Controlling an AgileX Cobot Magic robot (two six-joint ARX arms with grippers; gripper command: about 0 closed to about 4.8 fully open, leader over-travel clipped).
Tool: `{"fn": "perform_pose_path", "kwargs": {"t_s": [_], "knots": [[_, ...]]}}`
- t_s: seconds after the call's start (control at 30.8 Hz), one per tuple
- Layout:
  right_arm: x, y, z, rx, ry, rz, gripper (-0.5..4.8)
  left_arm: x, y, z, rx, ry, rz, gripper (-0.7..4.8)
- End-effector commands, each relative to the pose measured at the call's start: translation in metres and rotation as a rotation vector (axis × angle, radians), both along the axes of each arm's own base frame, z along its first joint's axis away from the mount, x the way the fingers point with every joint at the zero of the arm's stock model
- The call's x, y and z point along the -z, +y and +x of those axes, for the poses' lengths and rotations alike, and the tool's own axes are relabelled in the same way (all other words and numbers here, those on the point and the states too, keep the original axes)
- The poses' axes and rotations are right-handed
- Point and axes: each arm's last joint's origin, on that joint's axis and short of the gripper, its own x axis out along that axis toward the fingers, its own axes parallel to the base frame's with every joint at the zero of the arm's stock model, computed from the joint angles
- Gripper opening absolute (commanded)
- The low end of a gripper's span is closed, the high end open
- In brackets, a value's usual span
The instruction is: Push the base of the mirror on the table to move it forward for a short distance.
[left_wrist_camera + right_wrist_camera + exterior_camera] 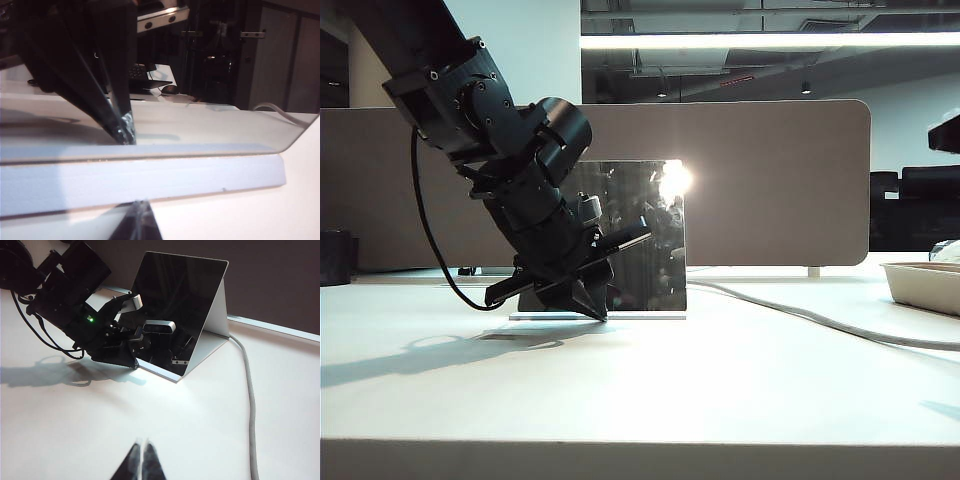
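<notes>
My right gripper [142, 456] nearest, fingers pressed together, hovering over 1 table [720, 390]. Left gripper [592, 305], clenched, tips at 1 base [650, 316] under 1 mirror [640, 240]. 1 cable [820, 322] alongside.

**Left arm reaching low, right claw held high**

The left arm is slanting down from the upper left of the exterior view, its wrist tilted steeply, and the left claw [592, 303] is pointing its tips down near the worktop [720, 380]. In its own wrist view both dark fingertips are showing, pressed together. The right claw [141, 460] is hanging well above the worktop, its two fingertips sitting pressed together with nothing between them.
</notes>
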Motion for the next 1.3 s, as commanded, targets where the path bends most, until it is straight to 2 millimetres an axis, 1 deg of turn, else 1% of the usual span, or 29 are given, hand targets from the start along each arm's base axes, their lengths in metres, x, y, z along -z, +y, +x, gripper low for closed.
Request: {"fn": "perform_pose_path", "kwargs": {"t_s": [0.03, 0.23, 0.42, 0.55, 0.65, 0.81, 1.01, 1.14, 1.3], "knots": [[-0.002, 0.000, 0.000, -0.001, -0.012, 0.008, 0.22, 0.004, 0.001, 0.000, 0.012, 0.007, 0.021, -0.02], [-0.002, 0.000, 0.000, -0.001, -0.012, 0.008, 0.22, 0.005, 0.004, 0.000, 0.013, 0.026, 0.022, -0.02], [-0.002, 0.000, 0.000, -0.002, -0.012, 0.008, 0.22, 0.005, 0.004, -0.006, 0.039, 0.087, 0.028, -0.02], [-0.002, 0.000, 0.000, -0.002, -0.012, 0.008, 0.22, -0.001, 0.007, -0.013, 0.027, 0.132, 0.067, -0.02], [-0.002, 0.000, 0.000, -0.002, -0.012, 0.008, 0.22, -0.012, 0.009, -0.017, 0.032, 0.134, 0.087, -0.02], [-0.002, 0.000, 0.000, -0.002, -0.012, 0.008, 0.22, -0.042, 0.010, -0.029, 0.061, 0.084, 0.105, -0.02], [-0.002, 0.000, 0.000, -0.002, -0.012, 0.008, 0.22, -0.088, 0.016, -0.054, 0.036, 0.003, 0.174, -0.02], [-0.002, 0.000, 0.000, -0.002, -0.012, 0.008, 0.22, -0.124, 0.030, -0.074, 0.037, -0.063, 0.220, -0.02], [-0.002, 0.000, 0.000, -0.002, -0.012, 0.008, 0.22, -0.176, 0.056, -0.109, -0.011, -0.216, 0.300, -0.02]]}}
